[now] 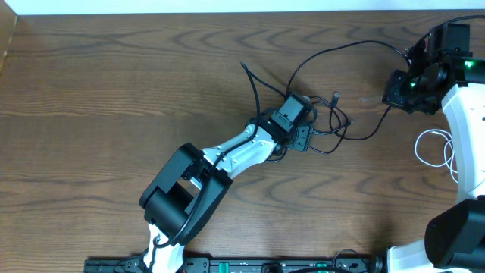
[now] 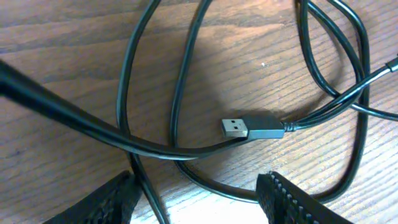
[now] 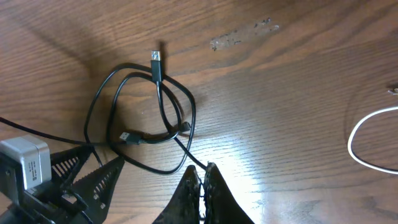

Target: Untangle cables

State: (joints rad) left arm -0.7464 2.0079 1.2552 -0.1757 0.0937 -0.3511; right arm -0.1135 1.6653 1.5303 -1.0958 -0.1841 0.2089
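Black cables [image 2: 308,116] tangled mid-table. Left gripper [image 2: 198,180] spread wide over loops, gripping nothing, USB plug [image 2: 249,127] just ahead. Right gripper [image 3: 201,169] pinched tight on one black strand; white cable [image 3: 350,143] lies apart.

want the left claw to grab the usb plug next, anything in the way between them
Only cable. The open left claw hangs over the plug, but a black cable loop lies between them and another strand runs right by the plug's tip, so it may pinch those too.
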